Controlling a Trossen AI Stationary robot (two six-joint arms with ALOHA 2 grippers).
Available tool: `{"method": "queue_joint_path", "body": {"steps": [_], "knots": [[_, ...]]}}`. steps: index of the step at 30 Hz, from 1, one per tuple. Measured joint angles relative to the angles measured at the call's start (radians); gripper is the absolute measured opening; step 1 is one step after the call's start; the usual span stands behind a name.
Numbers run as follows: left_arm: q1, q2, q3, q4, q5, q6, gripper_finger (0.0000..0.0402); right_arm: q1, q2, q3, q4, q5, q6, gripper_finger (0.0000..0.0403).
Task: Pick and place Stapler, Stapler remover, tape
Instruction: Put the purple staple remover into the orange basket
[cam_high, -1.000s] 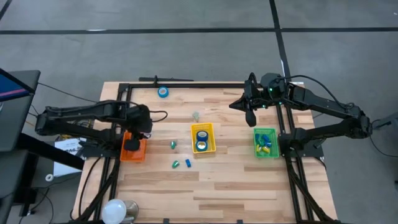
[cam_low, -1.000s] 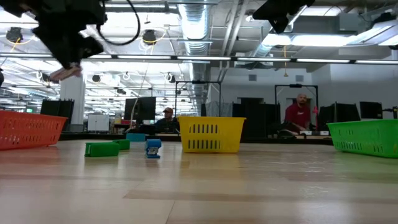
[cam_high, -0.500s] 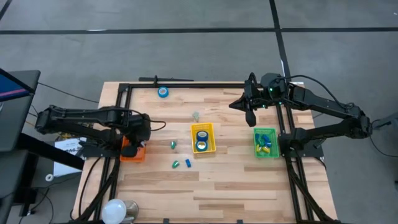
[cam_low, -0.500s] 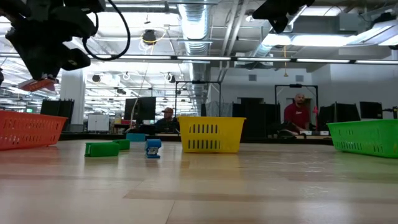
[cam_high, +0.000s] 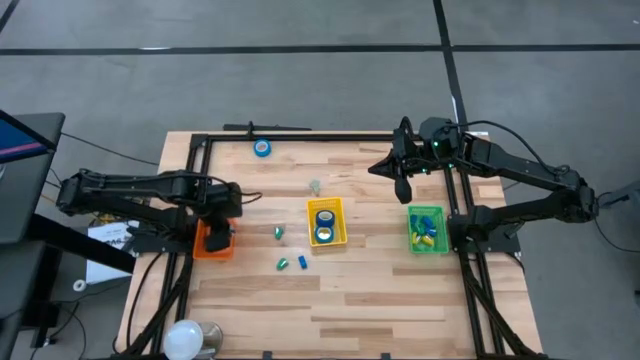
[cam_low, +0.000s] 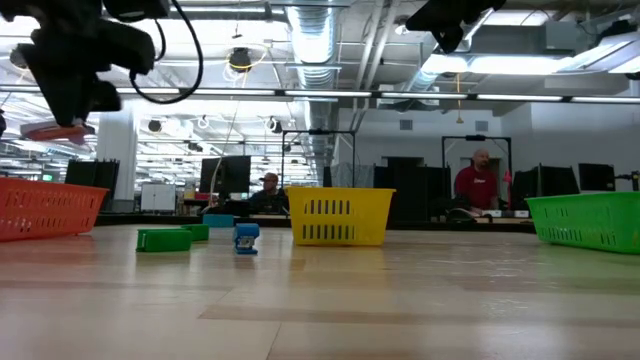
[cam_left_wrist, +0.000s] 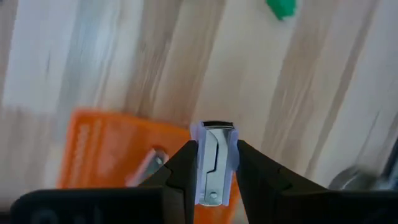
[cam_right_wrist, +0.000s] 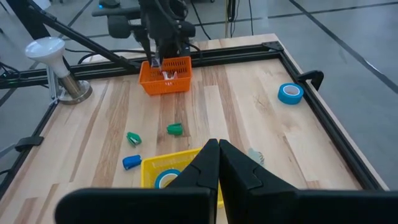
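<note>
1. Left gripper (cam_high: 217, 235) now down over the orange basket (cam_high: 203, 247), clamped on a small silver staple remover (cam_left_wrist: 212, 163). Drop looks imminent.
2. Loose tape roll (cam_high: 262, 148) near far edge.
3. Right gripper (cam_high: 404, 188) parked, pinched shut, empty.

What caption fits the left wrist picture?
Left gripper holds a small metal staple remover above the orange basket.

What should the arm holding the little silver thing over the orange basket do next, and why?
Probably lower a little and open. The left gripper is shut on a small silver staple remover, poised above the orange basket, which already holds a similar piece. The right gripper waits, shut.
</note>
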Motion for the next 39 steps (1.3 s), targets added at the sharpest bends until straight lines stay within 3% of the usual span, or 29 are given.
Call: {"method": "queue_joint_path", "body": {"steps": [6, 11, 28, 39], "knots": [[0.000, 0.002, 0.000, -0.057, 0.000, -0.342, 0.0082, 0.000, 0.000, 0.000, 0.000, 0.000, -0.001, 0.0000], [0.000, 0.001, -0.029, -0.147, -0.002, -0.525, 0.0082, 0.000, 0.000, 0.000, 0.000, 0.000, 0.000, 0.0000], [0.003, 0.003, -0.077, -0.136, -0.017, -0.571, 0.0087, 0.000, 0.000, 0.000, 0.000, 0.000, -0.004, 0.0000], [0.003, 0.003, -0.066, -0.120, 0.005, -0.623, 0.0189, 0.001, 0.000, 0.000, 0.000, -0.001, 0.001, 0.0000]]}}
